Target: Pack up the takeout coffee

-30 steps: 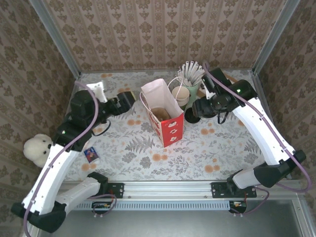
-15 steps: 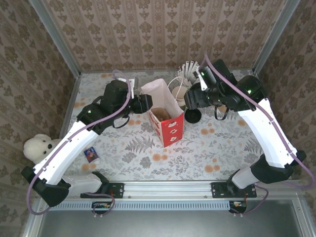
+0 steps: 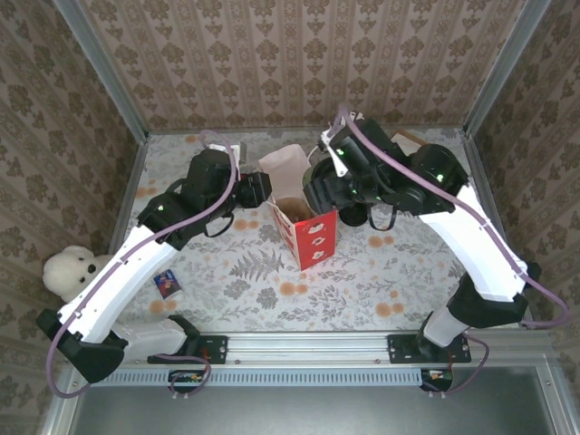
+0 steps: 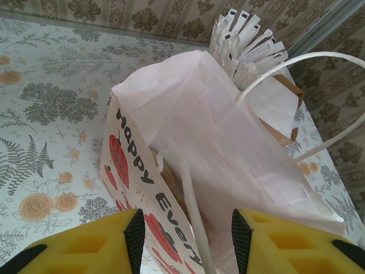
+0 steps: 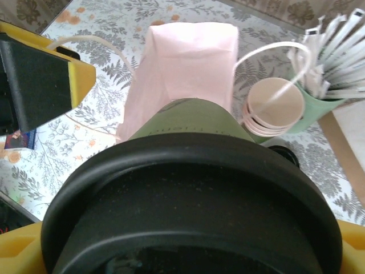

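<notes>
- Floral desk (image 3: 254,272) between patterned wallpaper walls; a red-and-white paper bag (image 3: 313,237) stands open in the middle of it.
- Right pincer (image 3: 319,188) is clamped on the takeout coffee (image 5: 194,188), black lid toward the wrist camera, cup held up at the bag's mouth.
- Left pincer (image 4: 185,231) has a yellow finger on each side of the bag's left rim and handle; cannot tell whether they pinch it.
- Stacked cups (image 5: 276,105) sit just beside the bag.
</notes>
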Action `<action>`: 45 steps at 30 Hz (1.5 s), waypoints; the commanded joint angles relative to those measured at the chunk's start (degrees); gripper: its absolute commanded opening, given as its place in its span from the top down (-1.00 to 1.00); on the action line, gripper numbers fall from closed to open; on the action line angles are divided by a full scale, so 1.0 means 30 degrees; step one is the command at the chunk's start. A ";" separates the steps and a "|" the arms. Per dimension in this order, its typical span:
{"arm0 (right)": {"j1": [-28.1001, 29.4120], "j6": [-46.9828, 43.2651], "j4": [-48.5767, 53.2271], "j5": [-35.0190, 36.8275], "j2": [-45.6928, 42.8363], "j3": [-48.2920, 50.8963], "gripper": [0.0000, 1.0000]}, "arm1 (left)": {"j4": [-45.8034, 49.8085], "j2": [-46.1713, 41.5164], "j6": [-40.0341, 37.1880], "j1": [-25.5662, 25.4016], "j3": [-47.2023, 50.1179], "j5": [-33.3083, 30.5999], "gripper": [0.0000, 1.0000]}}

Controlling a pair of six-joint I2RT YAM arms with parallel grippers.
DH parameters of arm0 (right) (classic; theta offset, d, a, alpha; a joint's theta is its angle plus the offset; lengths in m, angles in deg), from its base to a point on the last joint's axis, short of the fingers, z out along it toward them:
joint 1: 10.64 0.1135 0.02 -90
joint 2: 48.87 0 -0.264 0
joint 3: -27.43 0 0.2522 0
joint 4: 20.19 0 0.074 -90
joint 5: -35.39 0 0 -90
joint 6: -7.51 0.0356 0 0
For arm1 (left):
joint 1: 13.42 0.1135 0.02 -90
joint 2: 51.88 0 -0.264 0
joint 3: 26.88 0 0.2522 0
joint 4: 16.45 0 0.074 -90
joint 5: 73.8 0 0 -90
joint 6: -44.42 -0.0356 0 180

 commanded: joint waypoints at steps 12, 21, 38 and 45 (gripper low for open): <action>0.0932 0.2041 -0.2087 0.0575 0.4032 -0.0513 -0.38 | 0.0135 -0.0779 0.0432 -0.0141 0.0508 0.0384 0.39; 0.0619 0.2191 -0.3062 -0.0248 0.4665 0.1000 -0.41 | -0.0154 -0.0787 0.0489 -0.0165 0.0424 0.0614 0.68; -0.1004 0.3389 -0.6563 -0.2724 0.4028 0.4807 -0.42 | -0.1152 -0.1183 0.0807 -0.0264 0.1604 0.0105 0.88; -0.1716 0.3263 -0.6415 -0.3164 0.2439 0.6196 -0.42 | -0.1491 -0.2395 0.0564 -0.0250 0.2722 -0.0223 0.85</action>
